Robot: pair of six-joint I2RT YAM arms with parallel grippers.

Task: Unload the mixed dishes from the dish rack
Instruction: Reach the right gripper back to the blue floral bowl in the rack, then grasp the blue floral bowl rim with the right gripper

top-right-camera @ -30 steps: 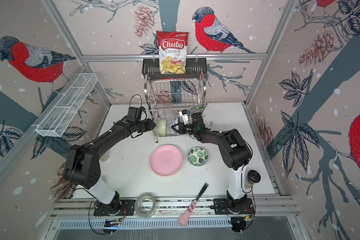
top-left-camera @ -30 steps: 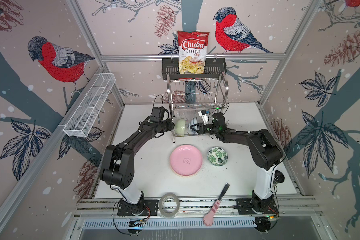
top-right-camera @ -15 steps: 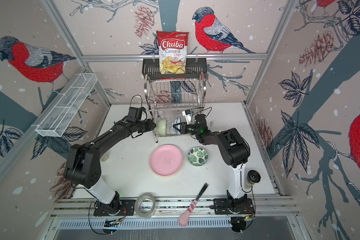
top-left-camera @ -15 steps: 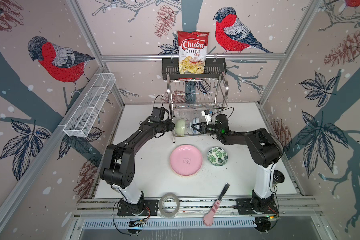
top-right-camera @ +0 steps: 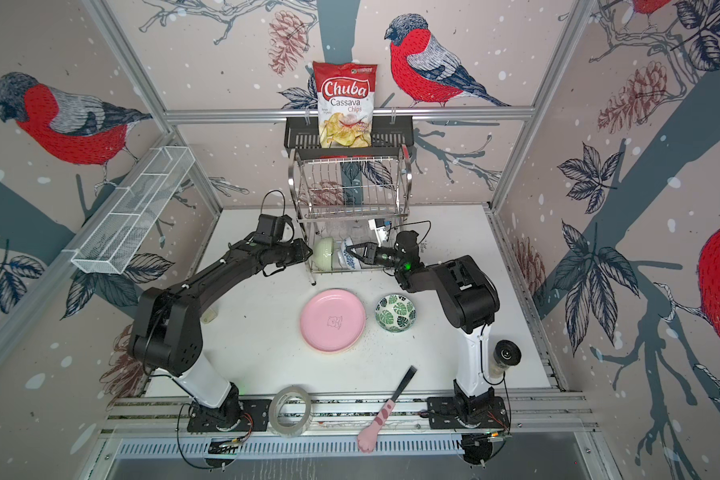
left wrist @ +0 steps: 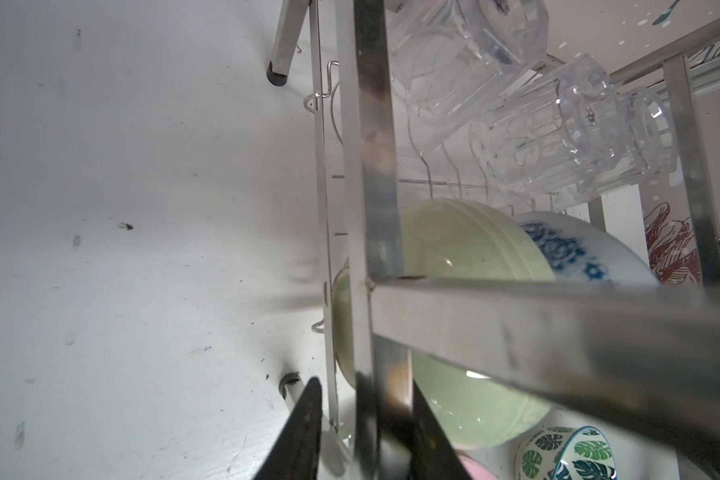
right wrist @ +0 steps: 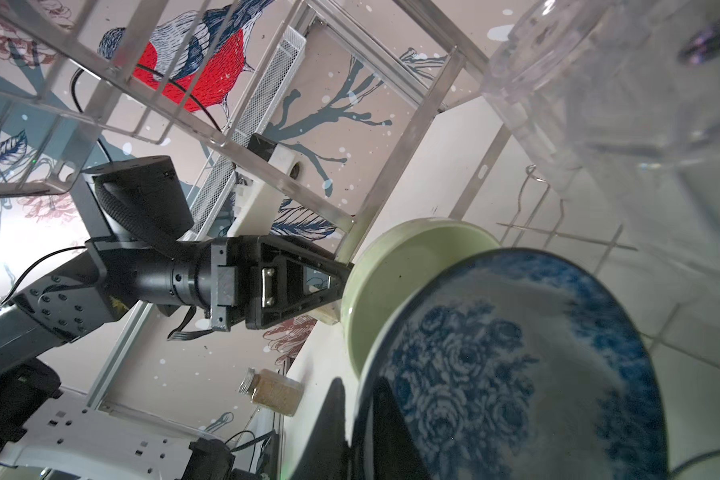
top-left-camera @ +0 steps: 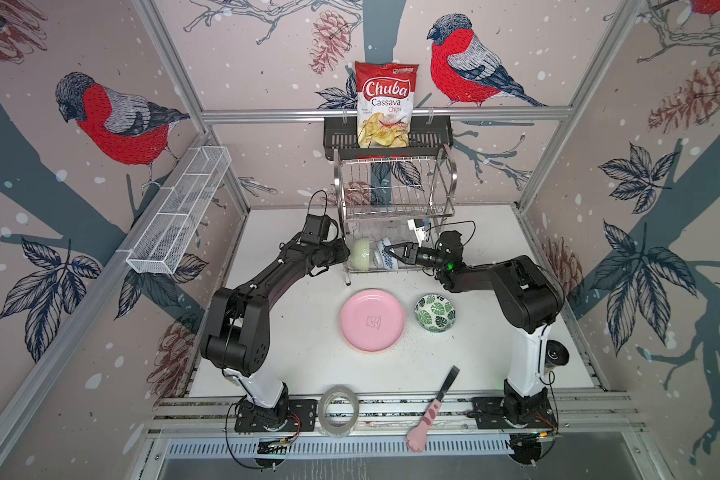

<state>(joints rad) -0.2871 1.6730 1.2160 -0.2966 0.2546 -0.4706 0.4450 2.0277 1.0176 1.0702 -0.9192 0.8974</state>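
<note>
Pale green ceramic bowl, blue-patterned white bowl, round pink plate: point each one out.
pale green ceramic bowl (top-left-camera: 360,254): a top view, on its outer side.
blue-patterned white bowl (right wrist: 454,374): right wrist view, on its rose pattern.
round pink plate (top-left-camera: 373,320): a top view, on its flat centre.

**White table** (top-left-camera: 300,332) — the surface you work over.

At its back the dish rack (top-left-camera: 395,195) stands on its steel legs. In front of the rack you find a pink plate (top-left-camera: 372,320) stacked on a tan-yellow plate (top-left-camera: 371,352). Only the lower plate's edge shows. Just beside the stack, not touching it, a green-leaf-print bowl (top-left-camera: 435,312) sits upright. One lidded jar (top-right-camera: 504,357) stands near the right front — another jar (right wrist: 273,392) stands by the left wall.
</note>
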